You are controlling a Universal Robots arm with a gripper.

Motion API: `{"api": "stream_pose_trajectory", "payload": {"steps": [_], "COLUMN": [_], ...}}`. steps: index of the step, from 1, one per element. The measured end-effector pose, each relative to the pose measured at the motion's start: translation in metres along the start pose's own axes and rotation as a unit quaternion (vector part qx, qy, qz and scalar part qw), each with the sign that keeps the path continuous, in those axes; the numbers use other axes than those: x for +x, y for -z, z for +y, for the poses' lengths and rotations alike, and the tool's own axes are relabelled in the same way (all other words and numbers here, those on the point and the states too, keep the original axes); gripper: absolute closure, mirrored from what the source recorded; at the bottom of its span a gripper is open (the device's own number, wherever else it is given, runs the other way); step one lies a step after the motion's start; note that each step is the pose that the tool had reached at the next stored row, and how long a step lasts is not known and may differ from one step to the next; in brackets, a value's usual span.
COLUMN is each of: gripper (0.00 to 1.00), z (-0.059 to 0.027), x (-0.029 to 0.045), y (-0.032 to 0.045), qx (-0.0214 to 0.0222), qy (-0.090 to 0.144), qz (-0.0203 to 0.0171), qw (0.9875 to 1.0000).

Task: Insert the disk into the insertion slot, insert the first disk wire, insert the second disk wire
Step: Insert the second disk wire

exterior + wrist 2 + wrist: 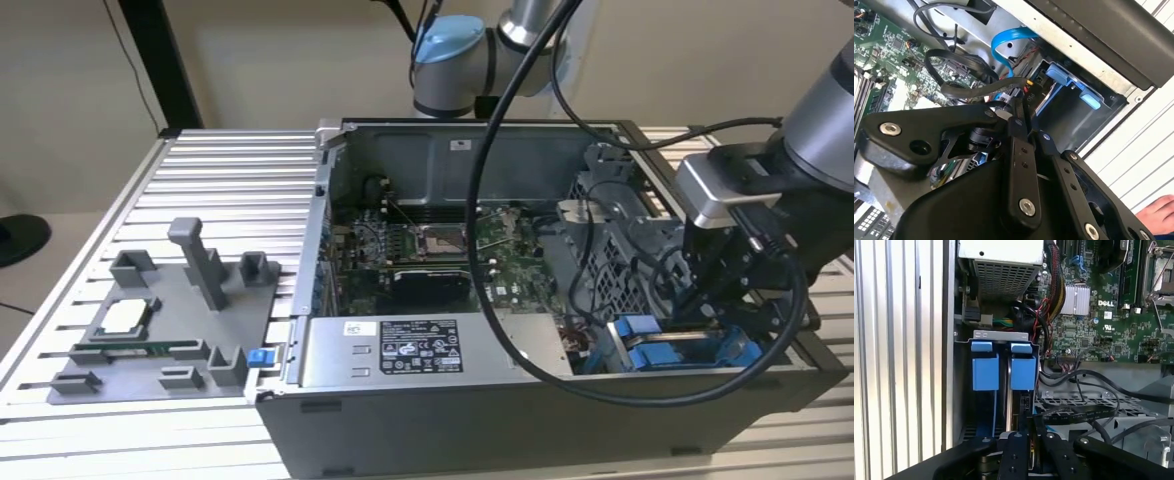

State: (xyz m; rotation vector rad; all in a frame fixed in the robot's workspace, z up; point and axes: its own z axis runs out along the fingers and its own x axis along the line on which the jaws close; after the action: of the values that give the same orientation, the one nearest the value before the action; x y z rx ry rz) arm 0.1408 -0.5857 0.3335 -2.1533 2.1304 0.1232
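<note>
In the exterior view an open steel case (pixel 534 420) lies on a ribbed aluminium worktop (pixel 227 200). The grey arm (pixel 814 130) reaches down into the case's corner at about four o'clock. A green circuit board (pixel 427 250) fills the case's middle. A grey box (pixel 414 350) with a white label sits at six o'clock. Out at nine o'clock on the worktop, close beside the case, rests a flat grey plastic tray (pixel 147 350) with upright posts and blocks.

In the first wrist view the hand (pixel 1026 434), made of matte black links with bright screw heads, hangs over the slot (pixel 1001 334). The slot is a narrow metal bay with a folded silver rim. The disk (pixel 1023 372) sits down inside it, showing the smooth bright blue plastic of its carrier as two squared tabs side by side. Its silver body shows only as a strip between them.

The fingers (pixel 1015 440) stand close together, and they appear clamped on a small black plug (pixel 1025 404). A flat black wire (pixel 1074 412) runs from the plug across the perforated grey cage (pixel 1089 399) beside the slot.

In the second wrist view a flat blue ribbon (pixel 1004 42) arches over the same corner. Thin red, yellow and black leads (pixel 1026 81) bunch just beside the fingertips. Round black cables (pixel 954 75) loop over the board.
</note>
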Motion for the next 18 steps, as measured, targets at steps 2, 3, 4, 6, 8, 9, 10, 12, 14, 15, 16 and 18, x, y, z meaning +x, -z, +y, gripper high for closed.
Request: {"api": "stream_pose_trajectory", "payload": {"steps": [2, 3, 4, 6, 8, 9, 10, 12, 14, 15, 16, 18], "gripper": [1.00, 1.00, 1.00, 0.00, 0.00, 0.00, 0.00, 0.00, 0.00, 0.00, 0.00, 0.00], "z": [0.0001, 0.0001, 0.0001, 0.0000, -0.0002, -0.0003, -0.0003, -0.0006, -0.0007, -0.0008, -0.0009, -0.0011], "x": [-0.0002, -0.0002, -0.0002, -0.0004, -0.0012, -0.0018, -0.0024, -0.0037, -0.0049, -0.0055, -0.0060, -0.0071], "y": [-0.0020, -0.0018, -0.0019, -0.0007, 0.0086, 0.0129, 0.0174, 0.0269, 0.0358, 0.0399, 0.0442, 0.0521], "qx": [0.0001, 0.0001, 0.0001, 0.0002, 0.0001, 0.0001, 0.0001, 0.0001, 0.0001, 0.0001, 0.0001, 0.0001], "qy": [0.000, 0.000, 0.000, 0.000, 0.000, 0.000, 0.000, 0.000, 0.000, 0.000, 0.000, 0.000], "qz": [0.0001, 0.0004, 0.0003, -0.0020, -0.0014, -0.0013, -0.0012, -0.0010, -0.0011, -0.0010, -0.0011, -0.0010], "qw": [1.0000, 1.0000, 1.0000, 1.0000, 1.0000, 1.0000, 1.0000, 1.0000, 1.0000, 1.0000, 1.0000, 1.0000]}}
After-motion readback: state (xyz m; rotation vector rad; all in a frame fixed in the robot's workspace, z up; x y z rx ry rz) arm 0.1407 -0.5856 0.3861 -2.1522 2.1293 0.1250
